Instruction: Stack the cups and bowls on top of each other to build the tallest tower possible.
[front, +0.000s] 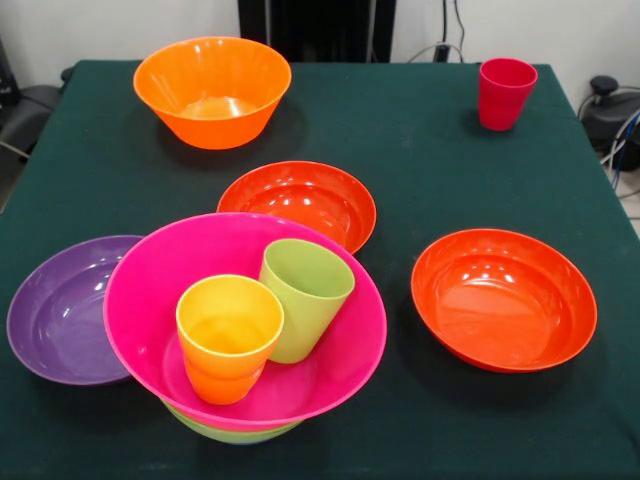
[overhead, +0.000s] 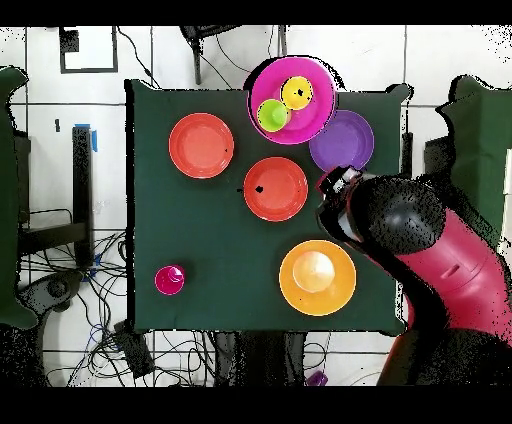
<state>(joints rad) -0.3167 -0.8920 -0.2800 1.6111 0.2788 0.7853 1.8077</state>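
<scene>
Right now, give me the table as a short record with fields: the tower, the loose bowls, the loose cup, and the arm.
tower: magenta bowl nested in lime-green bowl, holding yellow-orange cup and lime green cup upright
loose bowls: deep orange bowl, two red-orange bowls, purple bowl partly under the magenta bowl's rim
loose cup: red cup, upright, far corner
arm: overhead only, beside the purple bowl; gripper unreadable

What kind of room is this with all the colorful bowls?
Probably a robot lab or workshop. A big red and black robot arm hangs over a table covered in dark green cloth, and tangled cables lie on the tiled floor around it.
</scene>
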